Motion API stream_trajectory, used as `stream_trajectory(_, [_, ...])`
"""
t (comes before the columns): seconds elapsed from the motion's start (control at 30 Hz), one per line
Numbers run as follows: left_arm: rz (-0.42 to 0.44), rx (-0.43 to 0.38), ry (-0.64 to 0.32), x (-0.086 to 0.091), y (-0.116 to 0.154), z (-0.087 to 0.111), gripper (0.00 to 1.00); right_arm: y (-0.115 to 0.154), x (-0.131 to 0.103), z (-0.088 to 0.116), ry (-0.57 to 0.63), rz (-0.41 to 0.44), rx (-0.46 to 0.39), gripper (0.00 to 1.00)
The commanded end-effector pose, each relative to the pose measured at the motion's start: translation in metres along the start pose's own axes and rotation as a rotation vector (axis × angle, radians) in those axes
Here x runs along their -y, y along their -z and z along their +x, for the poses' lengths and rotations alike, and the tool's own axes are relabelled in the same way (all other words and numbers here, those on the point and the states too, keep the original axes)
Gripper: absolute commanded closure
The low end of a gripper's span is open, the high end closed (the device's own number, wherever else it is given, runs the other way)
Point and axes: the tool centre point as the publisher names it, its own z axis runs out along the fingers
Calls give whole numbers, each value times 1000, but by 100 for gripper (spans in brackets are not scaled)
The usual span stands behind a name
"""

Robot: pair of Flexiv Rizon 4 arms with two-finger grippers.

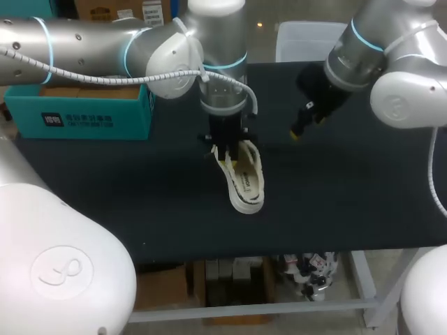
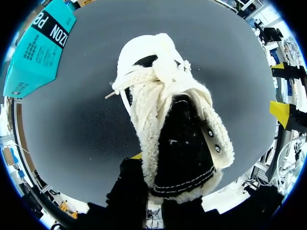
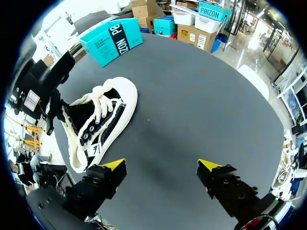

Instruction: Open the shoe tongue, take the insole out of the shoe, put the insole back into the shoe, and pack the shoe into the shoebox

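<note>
Standing upright near the middle of the dark surface (image 1: pixel 349 195), the shoe (image 1: pixel 246 180) has its toe turned toward the far edge and its open collar toward the near edge. Upper: black canvas with a white toe cap and sole, thick white laces (image 3: pixel 98 98) and a cream fleece lining (image 2: pixel 144 110) that spills over the collar. Left arm: enters from the left and hangs almost straight down over the collar end of the shoe, with the left hand (image 1: pixel 227 150) at the collar, touching the fleece. Seen from the left wrist, the shoe stretches directly ahead of this hand, heel nearest and toe farthest; the hand is clamped on the shoe at the collar, though the shoe covers much of it. Right arm: enters from the right, with the right hand (image 3: pixel 162 167) raised above the surface, beside the shoe and apart from it. Its two yellow tips stand wide apart with only bare surface between them, and it holds nothing. Teal shoebox (image 1: pixel 80 115): rests at the far left of the surface, behind the left arm and well apart from the shoe
</note>
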Motion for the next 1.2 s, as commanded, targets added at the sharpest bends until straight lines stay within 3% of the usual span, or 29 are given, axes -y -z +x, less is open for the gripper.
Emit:
stream_trajectory(0.03, [23,4,-7,-1,22,-3,100,5,-9,4,21,45,2,0])
stream_trajectory(0.17, [45,13,-51,3,36,-6,100,8,-10,6,38,57,2,0])
stream_trajectory(0.37, [46,13,-227,10,56,-20,100,10,-11,8,38,73,-6,0])
stream_trajectory(0.53, [67,15,-501,20,78,-57,100,10,-11,8,38,73,-6,0])
stream_trajectory(0.6, [79,54,-472,32,92,-73,100,10,-11,8,38,73,-6,0])
stream_trajectory(0.67, [70,100,-271,43,110,-83,100,10,-11,8,38,73,-6,0])
stream_trajectory(1.2, [70,100,-271,43,110,-83,100,10,-11,8,38,73,-6,0])
